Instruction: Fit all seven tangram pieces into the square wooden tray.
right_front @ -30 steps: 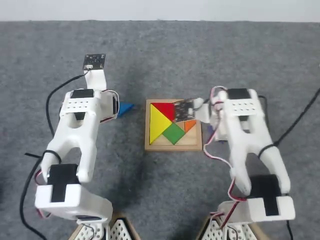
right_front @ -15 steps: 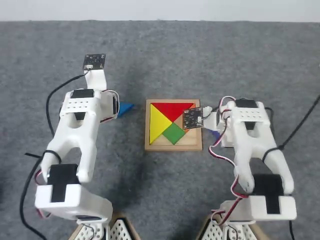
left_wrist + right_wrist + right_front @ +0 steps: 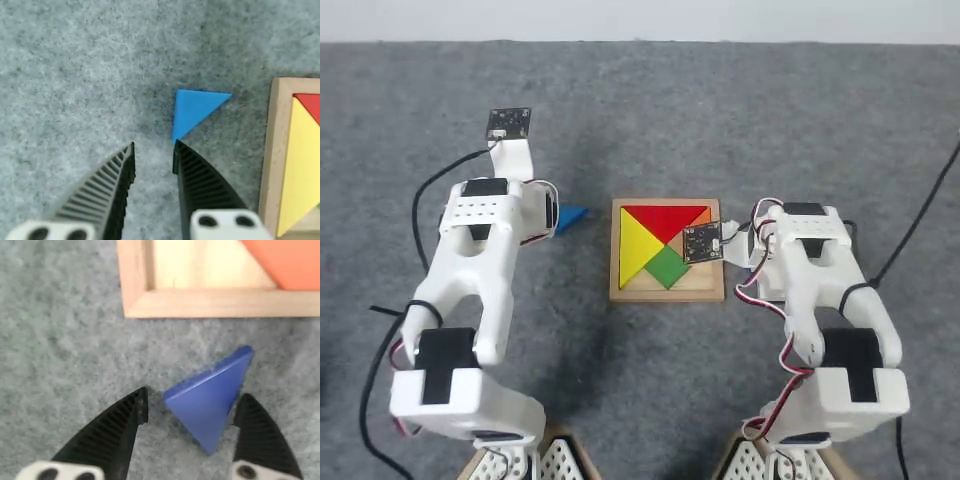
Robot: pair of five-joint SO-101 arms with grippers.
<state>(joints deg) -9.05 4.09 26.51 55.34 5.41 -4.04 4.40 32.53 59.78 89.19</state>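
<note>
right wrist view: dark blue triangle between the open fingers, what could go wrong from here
1. The right gripper straddles the dark blue triangle across slanted edges; closing might spin it or squeeze it out.
2. The triangle lies close to the tray wall, so a slip could jam it against the wood.
3. The left gripper has one fingertip at a corner of the light blue triangle; advancing may shove it rather than grip it.

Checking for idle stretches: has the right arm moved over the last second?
Yes. In the high view its wrist board slid from over the wooden tray's inside to its right rim; the right gripper now straddles a blue triangle.
</note>
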